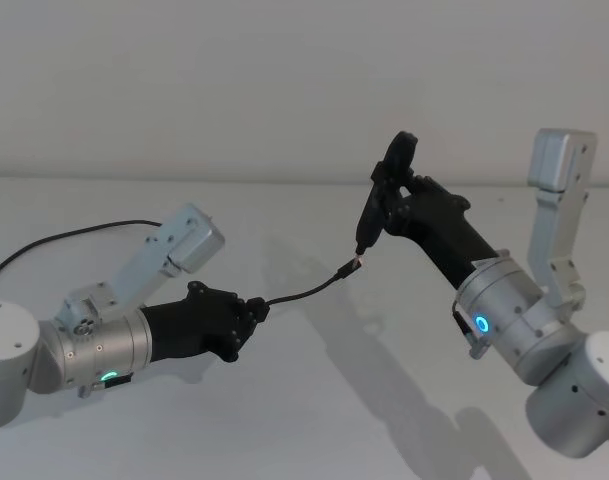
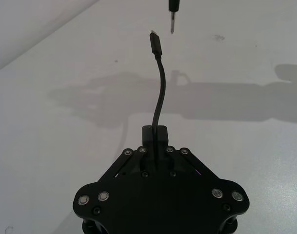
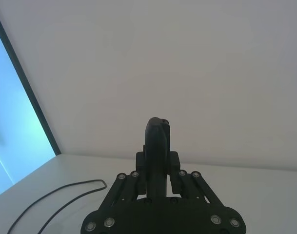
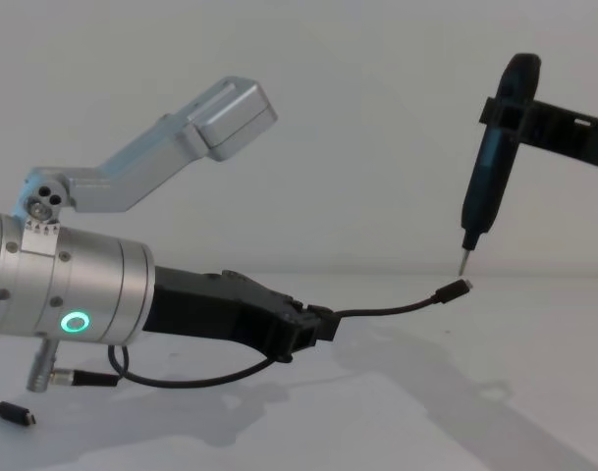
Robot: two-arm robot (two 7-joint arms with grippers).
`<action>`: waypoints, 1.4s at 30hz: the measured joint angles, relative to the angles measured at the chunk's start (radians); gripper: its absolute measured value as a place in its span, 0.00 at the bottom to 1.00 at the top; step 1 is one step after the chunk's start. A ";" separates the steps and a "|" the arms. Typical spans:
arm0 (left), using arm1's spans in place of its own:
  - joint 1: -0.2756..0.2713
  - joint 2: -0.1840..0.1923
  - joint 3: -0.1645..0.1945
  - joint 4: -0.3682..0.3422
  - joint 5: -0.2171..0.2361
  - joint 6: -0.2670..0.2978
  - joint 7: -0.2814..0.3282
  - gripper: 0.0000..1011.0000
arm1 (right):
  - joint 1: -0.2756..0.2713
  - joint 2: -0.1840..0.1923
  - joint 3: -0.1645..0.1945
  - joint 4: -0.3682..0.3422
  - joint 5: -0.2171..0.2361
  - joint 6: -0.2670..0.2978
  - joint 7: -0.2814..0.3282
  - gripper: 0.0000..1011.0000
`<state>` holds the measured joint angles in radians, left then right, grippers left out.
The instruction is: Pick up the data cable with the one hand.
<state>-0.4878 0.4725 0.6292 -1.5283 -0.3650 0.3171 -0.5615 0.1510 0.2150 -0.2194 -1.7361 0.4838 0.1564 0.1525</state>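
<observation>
My left gripper has its jaws clenched on the cable, which is held clear of the table; its plug sits just beside the tip of the screwdriver clamped in my right gripper. I judge the pick-up done, so next I'd need only a firm, steady hold. I can read no labels or writing.

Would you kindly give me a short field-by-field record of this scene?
left gripper: shut on cable, raised above table
plug: in the air, pointing away from left gripper, close to screwdriver tip; contact unclear
right gripper: shut on screwdriver, tip pointing down
cable tail: runs back past left arm onto table
</observation>
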 joint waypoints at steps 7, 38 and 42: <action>0.000 0.001 -0.001 -0.001 0.000 -0.001 0.000 0.04 | 0.027 -0.004 -0.013 0.046 0.002 -0.009 0.006 0.27; 0.000 0.001 0.000 -0.001 0.000 -0.001 0.000 0.04 | 0.086 -0.008 0.007 0.150 -0.022 -0.039 0.015 0.27; 0.000 0.001 0.000 -0.001 0.000 -0.001 0.000 0.04 | 0.087 -0.008 0.010 0.154 -0.023 -0.038 0.016 0.27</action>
<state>-0.4877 0.4731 0.6288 -1.5293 -0.3649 0.3164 -0.5616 0.2377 0.2075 -0.2089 -1.5823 0.4612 0.1188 0.1687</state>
